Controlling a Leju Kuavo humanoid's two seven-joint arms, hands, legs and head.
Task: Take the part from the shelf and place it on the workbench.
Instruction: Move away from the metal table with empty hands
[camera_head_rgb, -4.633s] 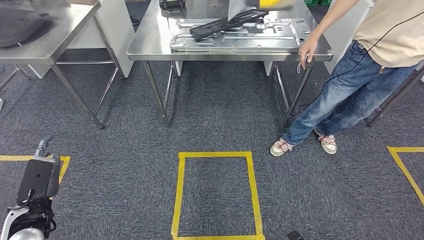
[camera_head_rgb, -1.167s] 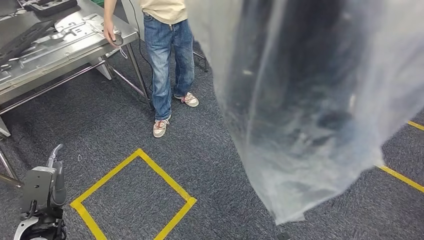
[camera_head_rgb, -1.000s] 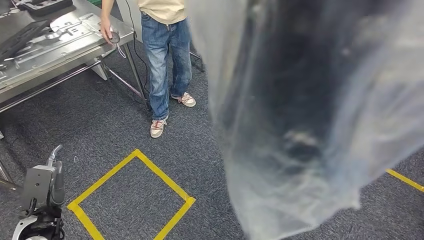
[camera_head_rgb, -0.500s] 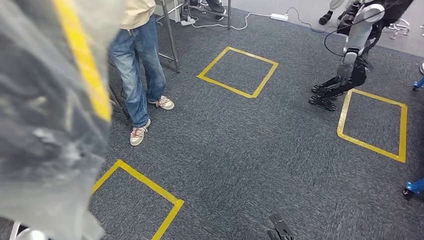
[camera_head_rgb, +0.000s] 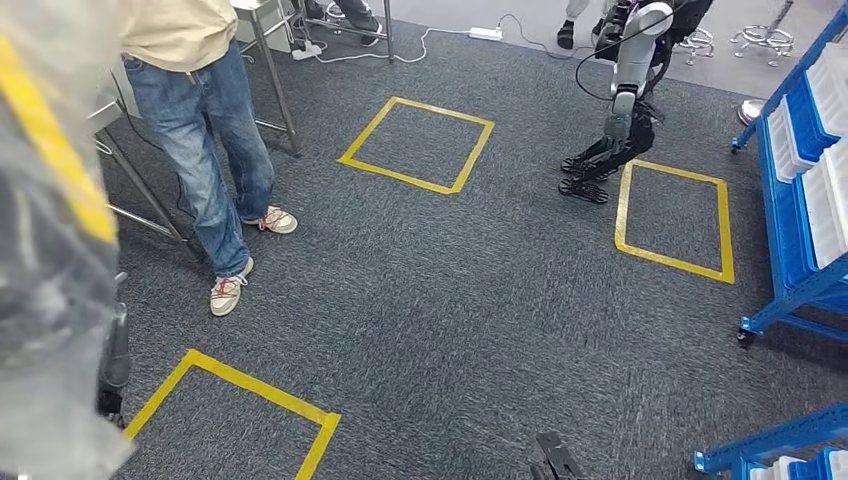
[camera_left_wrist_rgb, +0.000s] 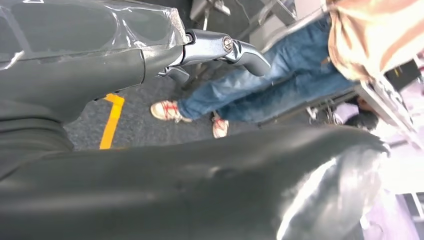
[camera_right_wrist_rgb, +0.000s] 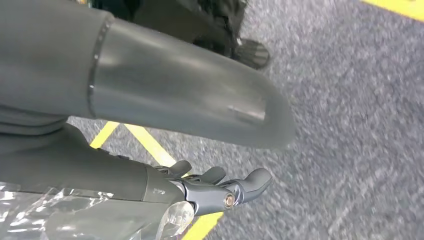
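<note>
My left hand (camera_left_wrist_rgb: 210, 47) hangs at my side with its fingers stretched out and nothing in them; in the head view the left hand (camera_head_rgb: 114, 362) is a dark shape half hidden behind plastic. My right hand (camera_right_wrist_rgb: 220, 187) hangs low over the carpet, fingers extended and apart, also holding nothing. The blue shelf (camera_head_rgb: 790, 230) with white bins stands at the right edge. A corner and legs of the metal workbench (camera_head_rgb: 130, 185) show at the far left.
A clear plastic sheet (camera_head_rgb: 50, 250) with a yellow stripe hangs close to the camera at the left. A person (camera_head_rgb: 205, 150) in jeans stands by the workbench. Another robot (camera_head_rgb: 625, 95) stands at the back by a yellow floor square (camera_head_rgb: 670, 215). Grey carpet lies between.
The whole view has swung to the right: the workbench slid off to the left, the blue shelf came in at the right, and the plastic sheet shifted to the left edge.
</note>
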